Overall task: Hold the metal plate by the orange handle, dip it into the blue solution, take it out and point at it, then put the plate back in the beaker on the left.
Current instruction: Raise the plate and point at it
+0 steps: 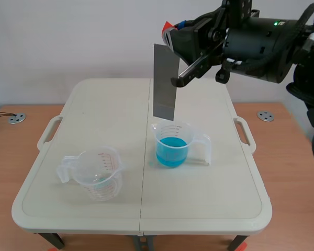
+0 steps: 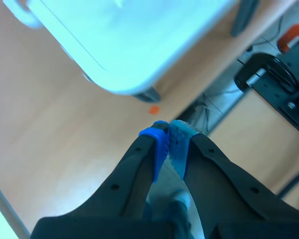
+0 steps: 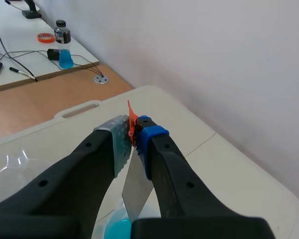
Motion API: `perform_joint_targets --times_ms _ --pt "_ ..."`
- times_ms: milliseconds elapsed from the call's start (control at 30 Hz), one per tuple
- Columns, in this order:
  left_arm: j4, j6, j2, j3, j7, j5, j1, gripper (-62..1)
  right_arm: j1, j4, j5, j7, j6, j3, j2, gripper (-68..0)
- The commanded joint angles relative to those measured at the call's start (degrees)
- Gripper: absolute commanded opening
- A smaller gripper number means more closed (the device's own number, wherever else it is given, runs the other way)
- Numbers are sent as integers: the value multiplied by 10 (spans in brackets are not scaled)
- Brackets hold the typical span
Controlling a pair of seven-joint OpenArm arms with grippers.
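Note:
A grey metal plate hangs upright above the beaker of blue solution, its lower edge just over the rim. My right gripper is shut on the plate's orange handle, high over the table; in the right wrist view the plate hangs down between the fingers toward the blue liquid. An empty clear beaker stands on the table's left. My left gripper is shut on nothing, off the table over the wooden bench; it does not show in the scene view.
The beakers stand on a cream folding table with handles at both sides. A wooden bench surrounds it, with round metal fittings on it. In the right wrist view a far desk holds a bottle and cables.

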Motion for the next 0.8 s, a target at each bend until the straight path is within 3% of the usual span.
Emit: perform_joint_targets --times_ms 0,333,767 --pt "4 1 -12 8 -8 -5 -28 -597 8 18 14 -1 4 6 1 -662" --pt "4 1 -33 83 8 -5 -209 -597 9 65 48 -16 4 37 1 -662" --pt "1 1 -21 287 88 -5 -473 -597 9 71 60 -22 4 50 1 -662"
